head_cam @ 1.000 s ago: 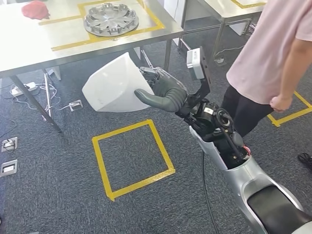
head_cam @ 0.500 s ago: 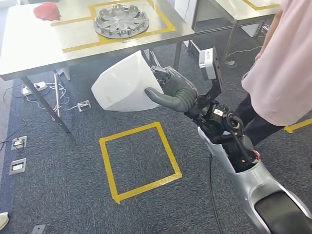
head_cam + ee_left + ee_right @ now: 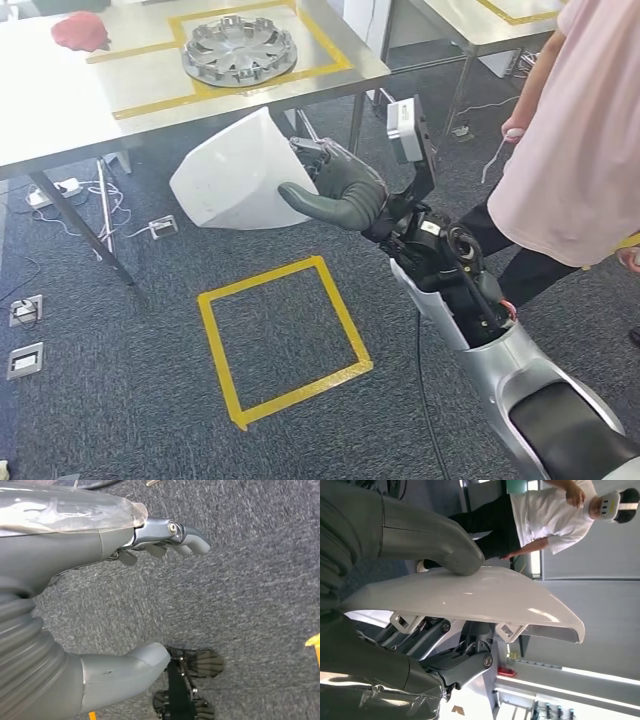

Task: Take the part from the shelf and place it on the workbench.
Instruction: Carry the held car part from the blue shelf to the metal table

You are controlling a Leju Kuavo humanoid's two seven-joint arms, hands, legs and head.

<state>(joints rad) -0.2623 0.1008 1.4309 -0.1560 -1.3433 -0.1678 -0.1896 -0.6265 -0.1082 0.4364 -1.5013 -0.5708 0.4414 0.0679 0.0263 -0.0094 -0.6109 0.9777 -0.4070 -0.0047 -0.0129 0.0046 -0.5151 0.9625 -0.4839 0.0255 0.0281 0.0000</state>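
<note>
The white moulded panel (image 3: 238, 175) is off the shelf and held in the air by the right hand (image 3: 336, 190), just short of the near edge of the steel workbench (image 3: 60, 100) and lower than its top. The thumb lies across the panel's smooth outer face, and in the right wrist view the darker fingers (image 3: 471, 662) press up against the ribbed underside among its mounting tabs, so the shell is pinched at one edge with most of it sticking out beyond the grip.

It looks like a thin, stiff plastic shell: probably light, but glossy and curved, so liable to slide or pivot in a pinch taken at one end. The tabs underneath look like the parts most easily snapped, so a hold on the plain rim beside them seems safest, and it should be set down gently, not dropped.

On the workbench, beyond the panel, a silver hubcap (image 3: 238, 48) sits inside a yellow taped outline, with a red cloth (image 3: 79, 30) further along the top. A yellow taped square (image 3: 283, 340) marks the carpet below the panel. A person in a pink shirt (image 3: 573, 150) stands close beside the right arm.

The left hand (image 3: 113, 600) hangs over the carpet with its fingers apart, holding nothing.
</note>
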